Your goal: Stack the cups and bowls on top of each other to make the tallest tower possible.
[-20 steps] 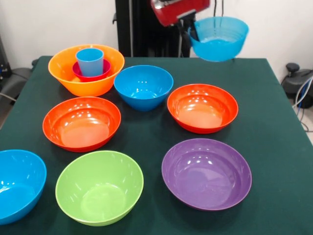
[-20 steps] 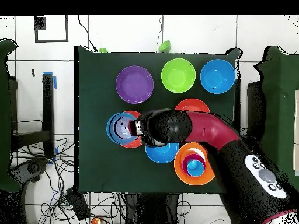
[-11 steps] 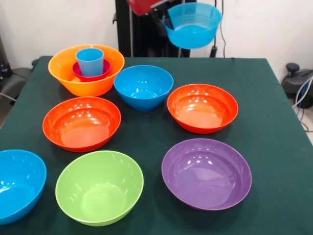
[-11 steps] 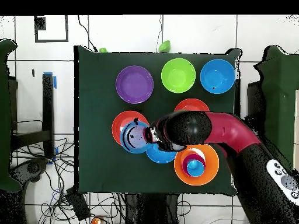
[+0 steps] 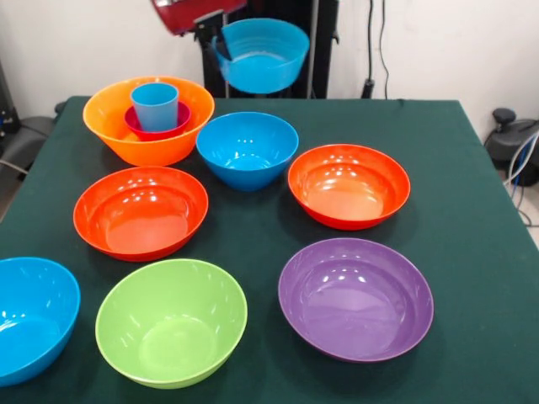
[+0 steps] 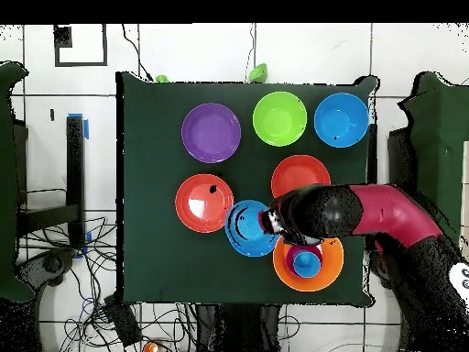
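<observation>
High above the table's far edge hangs the small pale-blue bowl [image 5: 263, 55], with my gripper [image 5: 222, 49] shut on its left rim. Seen from overhead, this bowl [image 6: 245, 229] and the gripper [image 6: 267, 221] sit over the blue bowl [image 5: 247, 150], hiding most of it. Left of them in the front view stands the large yellow-orange bowl [image 5: 145, 150] with the small magenta bowl [image 5: 174, 126] inside it. The light-blue tumbler [image 5: 155, 105] stands upright in the magenta bowl. From overhead, the arm partly covers this cluster [image 6: 311, 266].
Single bowls stand apart on the green table [image 5: 472, 219]: two red-orange bowls [image 5: 141, 210] [image 5: 349, 185], a purple bowl [image 5: 355, 296], a lime-green bowl [image 5: 171, 320] and a blue bowl [image 5: 29, 316] at the near left corner. Cables lie on the floor around the table.
The arm has carried the pale-blue bowl leftward in the front view, from over the right red-orange bowl to over the blue bowl beside the yellow-orange bowl. The other bowls have not moved.
</observation>
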{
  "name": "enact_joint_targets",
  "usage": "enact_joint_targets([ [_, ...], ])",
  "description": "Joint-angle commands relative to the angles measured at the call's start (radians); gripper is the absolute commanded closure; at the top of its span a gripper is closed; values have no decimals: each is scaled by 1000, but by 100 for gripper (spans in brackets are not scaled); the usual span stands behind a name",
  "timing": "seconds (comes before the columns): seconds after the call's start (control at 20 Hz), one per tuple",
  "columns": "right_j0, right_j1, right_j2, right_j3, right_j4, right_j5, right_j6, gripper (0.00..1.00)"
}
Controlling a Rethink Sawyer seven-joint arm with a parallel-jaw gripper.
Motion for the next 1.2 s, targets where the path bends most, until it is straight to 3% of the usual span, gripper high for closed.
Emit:
enact_joint_targets([
  [0.05, -31, 70, 39, -39, -149, 73, -410, 100],
  [0.4, -90, 74, 56, -33, -200, 96, -449, 100],
  [0.75, -214, 10, 111, 60, -169, 128, -504, 100],
  [1.2, -305, 61, 116, 117, -229, 111, -543, 100],
])
